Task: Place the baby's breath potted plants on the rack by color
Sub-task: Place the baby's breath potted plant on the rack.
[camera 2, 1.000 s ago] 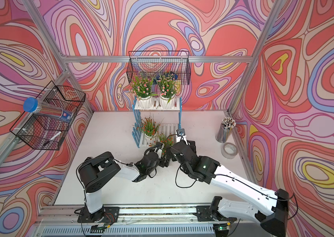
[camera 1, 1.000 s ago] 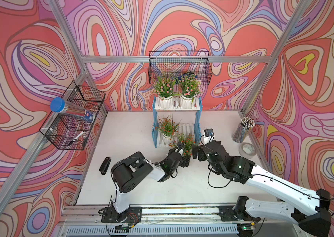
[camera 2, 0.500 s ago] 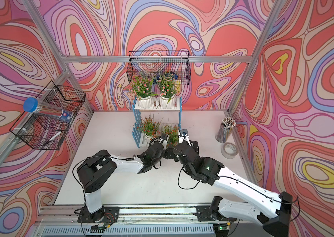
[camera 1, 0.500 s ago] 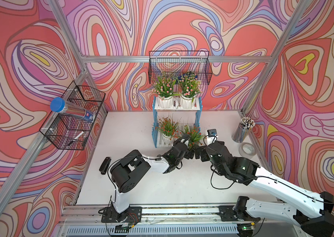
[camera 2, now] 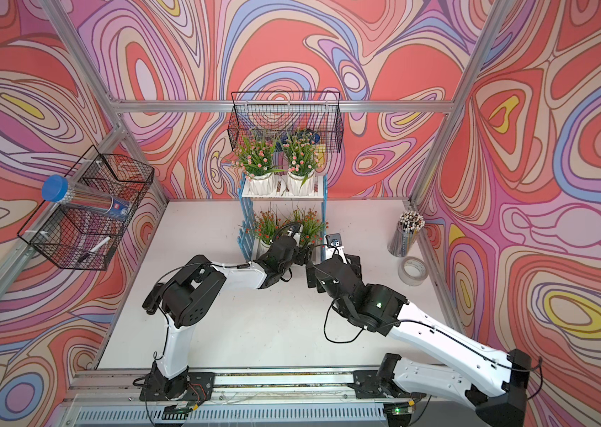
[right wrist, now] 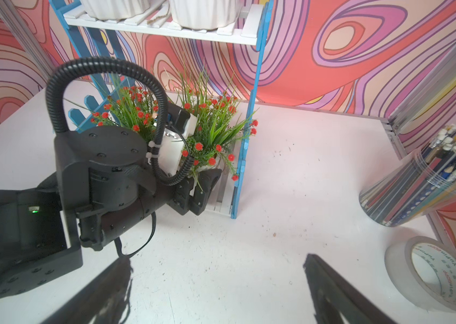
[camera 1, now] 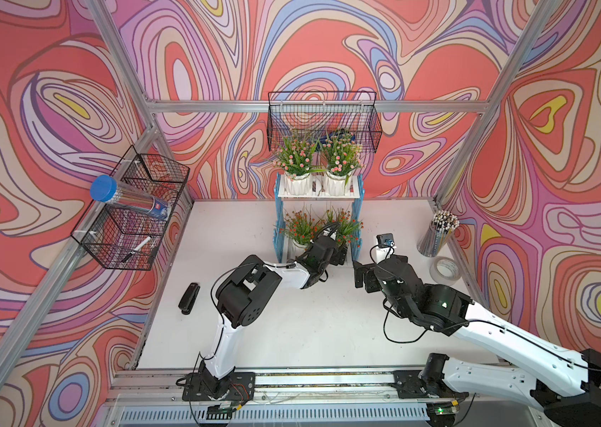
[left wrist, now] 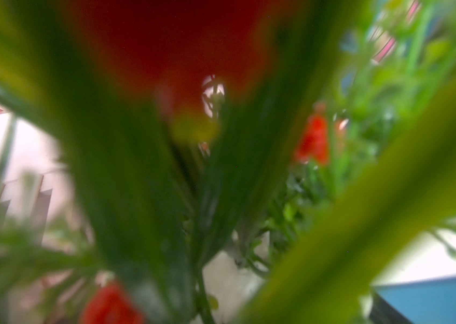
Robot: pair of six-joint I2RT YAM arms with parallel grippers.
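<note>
Looking down on a white bench (camera 1: 291,332) boxed in by silver frame posts and walls of swirling red, pink and purple. At the middle of the bench's back edge stands the rack (camera 1: 359,196), white shelves between blue sides. Two pink plants (camera 1: 297,162) sit side by side on its top shelf. On the bottom shelf the left red plant (camera 1: 299,226) stands free, and the left gripper (right wrist: 205,185) is closed around the white pot of the right red plant (right wrist: 215,134). The right gripper (right wrist: 218,258) hangs over bare bench in front of the rack, jaws spread wide, holding nothing. A pencil tub (camera 1: 435,236) and tape roll (camera 1: 446,269) sit at the right edge; a black stapler (camera 1: 189,297) lies near the left edge.
</note>
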